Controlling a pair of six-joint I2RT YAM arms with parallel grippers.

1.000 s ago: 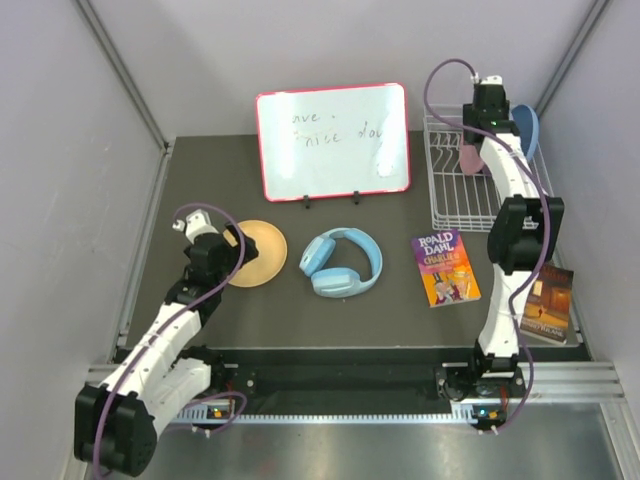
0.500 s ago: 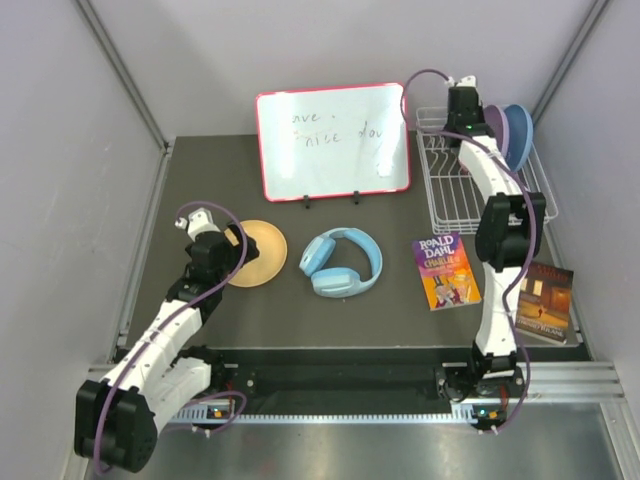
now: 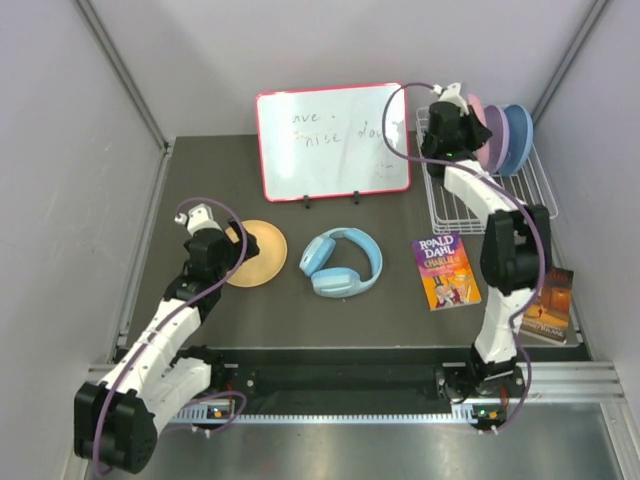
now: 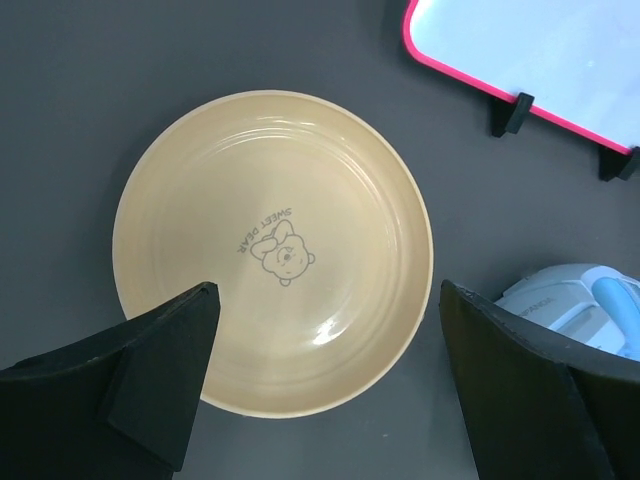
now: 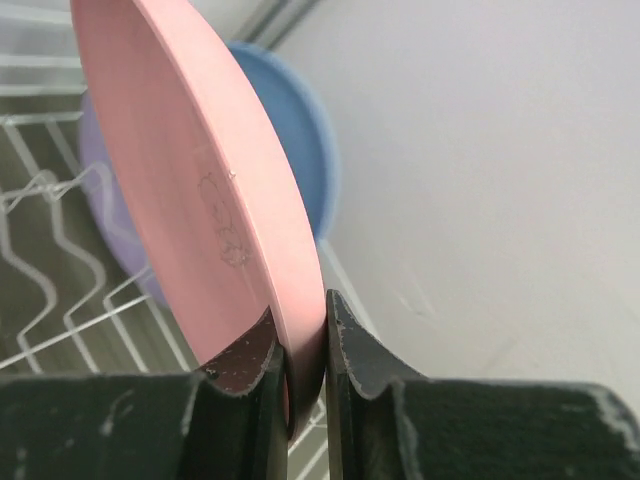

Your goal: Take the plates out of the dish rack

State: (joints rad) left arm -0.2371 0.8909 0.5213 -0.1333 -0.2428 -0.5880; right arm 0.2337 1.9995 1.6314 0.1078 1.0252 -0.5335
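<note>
The right arm reaches to the far right corner of the dark desk. Its jaws are almost pressed together and pinch the rim of the round pink plastic plate, one tip on each face. The pink plate stands up on its edge over the far end of the white wire dish rack. I cannot tell if the plate touches the wires. Two more plates stand on edge in that end of the rack. The round purple plastic plate is just beside the pink one. The round light blue plastic plate is behind the purple one, on the side nearest the desk's right edge. The near part of the rack shows only bare wires. The left arm is over the left half of the desk, and its jaws are spread wide and hold nothing. They hang over the round tan plastic plate, which lies flat on the desk with a small bear picture in its middle. In the wrist view one tip covers the plate's rim and the other is past the rim. The light blue headphones lie near the tan plate, toward the middle of the desk. The red-framed whiteboard stands at the far edge.
</note>
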